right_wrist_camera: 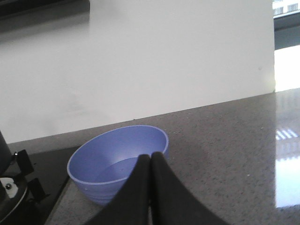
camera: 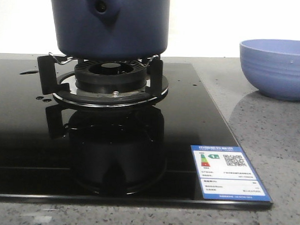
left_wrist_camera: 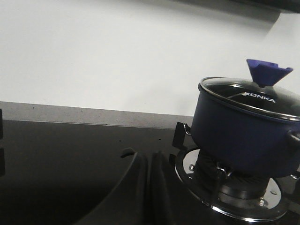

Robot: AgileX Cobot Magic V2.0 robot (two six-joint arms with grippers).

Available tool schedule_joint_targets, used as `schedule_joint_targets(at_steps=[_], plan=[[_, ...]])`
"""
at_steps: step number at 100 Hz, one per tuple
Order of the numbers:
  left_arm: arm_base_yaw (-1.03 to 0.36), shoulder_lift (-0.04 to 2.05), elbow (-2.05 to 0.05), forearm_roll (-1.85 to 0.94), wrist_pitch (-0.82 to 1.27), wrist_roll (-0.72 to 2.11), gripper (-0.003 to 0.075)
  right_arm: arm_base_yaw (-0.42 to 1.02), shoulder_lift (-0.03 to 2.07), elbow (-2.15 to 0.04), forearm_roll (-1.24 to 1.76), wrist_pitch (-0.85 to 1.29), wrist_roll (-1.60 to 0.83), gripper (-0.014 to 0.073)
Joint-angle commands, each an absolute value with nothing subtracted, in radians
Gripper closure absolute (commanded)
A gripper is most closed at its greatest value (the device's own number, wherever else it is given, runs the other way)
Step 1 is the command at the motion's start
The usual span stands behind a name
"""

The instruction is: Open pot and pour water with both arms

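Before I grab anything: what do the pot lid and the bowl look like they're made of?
The lid looks like clear glass with a metal rim: it is see-through and reflective, printed KONKA, with a blue knob, possibly silicone. The bowl looks like matte periwinkle plastic or glazed ceramic; I cannot tell which.

Dark navy pot (camera: 109, 24), glass lid on, sits upright on the burner.

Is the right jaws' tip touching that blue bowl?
No. In the right wrist view the shut right gripper overlaps the bowl, but stops short of it.
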State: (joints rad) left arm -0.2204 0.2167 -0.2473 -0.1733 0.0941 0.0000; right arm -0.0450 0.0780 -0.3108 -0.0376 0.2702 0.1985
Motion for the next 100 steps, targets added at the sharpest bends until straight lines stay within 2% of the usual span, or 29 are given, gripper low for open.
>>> schedule_joint_targets(at_steps=[1,11,20,25,33,40,45,51,80,100], plan=[[-0.245,0.349,-0.367,-0.113,0.05,0.005,0.074,-0.051,0.174,-0.417,-0.089,0.239,0.132,0.0663],[-0.294,0.466,-0.451,-0.073,0.048,0.01,0.0717,-0.051,0.26,-0.499,-0.089,0.302,0.099,0.0653],[-0.352,0.565,-0.513,-0.034,0.033,0.01,0.0608,-0.051,0.331,-0.565,-0.089,0.359,0.099,0.0596],[-0.384,0.616,-0.539,-0.018,0.014,0.01,0.0517,-0.051,0.364,-0.594,-0.089,0.379,0.099,0.0536],[-0.43,0.695,-0.574,0.0,-0.022,0.01,0.0362,-0.051,0.408,-0.63,-0.087,0.389,0.099,0.0391],[-0.461,0.767,-0.609,0.012,-0.044,0.01,0.03,-0.051,0.442,-0.65,-0.079,0.389,0.099,0.0273],[-0.477,0.815,-0.639,0.035,-0.046,0.01,0.029,-0.051,0.465,-0.66,-0.075,0.389,0.099,0.0215],[-0.493,0.868,-0.682,0.053,-0.046,0.01,0.029,-0.051,0.48,-0.667,-0.075,0.389,0.099,0.0185],[-0.505,1.039,-0.868,0.086,-0.101,0.01,0.029,-0.051,0.482,-0.668,-0.075,0.366,0.099,0.0185],[-0.575,1.119,-0.925,0.108,-0.191,0.01,0.0295,-0.051,0.482,-0.668,-0.075,0.366,0.099,0.0185]])
